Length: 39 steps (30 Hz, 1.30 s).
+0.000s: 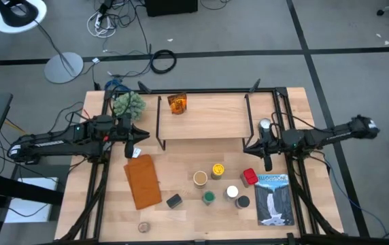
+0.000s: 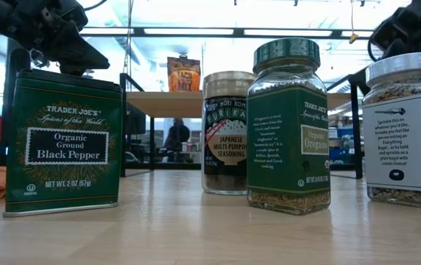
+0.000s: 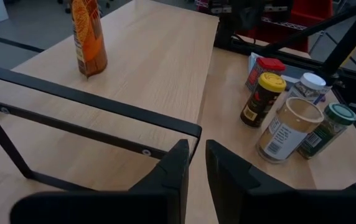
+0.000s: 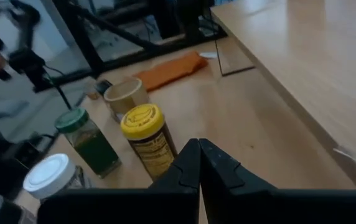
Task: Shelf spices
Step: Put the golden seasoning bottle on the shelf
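The shelf [image 1: 208,124] stands at the table's far middle. One orange pouch [image 1: 177,103] stands on its top board near the far left corner, also seen in the left wrist view [image 3: 88,34]. Several spices stand in a group on the table in front: tan-lidded [image 1: 200,178], yellow-lidded [image 1: 217,170], red [image 1: 249,177], white-lidded [image 1: 232,192] and green-lidded [image 1: 209,197]. A dark tin [image 1: 174,201] stands apart. My left gripper [image 1: 142,134] hovers at the shelf's left end, open by a narrow gap [image 3: 196,155]. My right gripper [image 1: 247,146] hovers at the shelf's right front corner, shut [image 4: 198,154].
An orange-brown cloth [image 1: 143,180] lies left of the jars and a blue-and-white book [image 1: 274,199] lies to their right. A green plant [image 1: 128,103] sits by the shelf's far left, and a silver-topped thing [image 1: 265,124] by its right leg. A small round tin [image 1: 143,226] lies near the front edge.
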Each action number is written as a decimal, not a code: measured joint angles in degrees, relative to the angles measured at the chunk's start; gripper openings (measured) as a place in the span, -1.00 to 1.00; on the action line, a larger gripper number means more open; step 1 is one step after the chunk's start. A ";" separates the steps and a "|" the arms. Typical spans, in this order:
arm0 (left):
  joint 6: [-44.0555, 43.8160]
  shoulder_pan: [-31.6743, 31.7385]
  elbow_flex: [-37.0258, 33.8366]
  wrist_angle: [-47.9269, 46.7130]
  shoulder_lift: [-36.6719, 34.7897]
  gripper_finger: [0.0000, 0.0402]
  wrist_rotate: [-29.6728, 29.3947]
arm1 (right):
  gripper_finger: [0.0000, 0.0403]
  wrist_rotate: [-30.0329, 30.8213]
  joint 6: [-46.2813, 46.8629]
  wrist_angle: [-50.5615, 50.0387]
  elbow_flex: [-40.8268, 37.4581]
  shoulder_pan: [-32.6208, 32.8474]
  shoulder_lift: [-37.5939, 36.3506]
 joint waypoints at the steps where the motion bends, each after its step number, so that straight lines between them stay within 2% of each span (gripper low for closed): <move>1: -0.04 0.00 0.00 0.00 0.00 -0.70 0.11 | -0.99 2.95 -0.46 -1.45 1.59 2.19 1.15; 6: -0.11 0.00 0.00 -0.04 0.00 -0.70 0.51 | -1.00 17.60 0.30 -12.74 11.25 11.59 6.95; 9: -0.13 0.00 0.00 -0.07 0.00 -0.70 0.55 | -1.00 21.74 4.24 -17.96 16.95 15.79 11.72; 12: -0.13 0.00 0.00 -0.07 0.00 -0.70 0.64 | -1.00 23.08 6.43 -20.68 22.26 19.09 18.40; 21: -0.15 0.00 0.00 -0.04 0.00 -0.70 0.65 | -1.00 23.12 12.97 -29.25 41.71 21.53 41.93; 29: -0.17 0.00 0.01 -0.04 0.00 -0.70 0.66 | -0.91 23.12 3.66 -27.70 57.69 19.79 56.55; 34: -0.23 0.02 0.01 -0.04 0.00 -0.70 2.81 | -0.72 20.24 2.62 -27.85 65.71 16.77 64.67; 39: -0.33 0.00 0.02 -0.04 0.00 -0.70 5.37 | -0.38 15.00 0.28 -29.67 71.83 13.82 70.07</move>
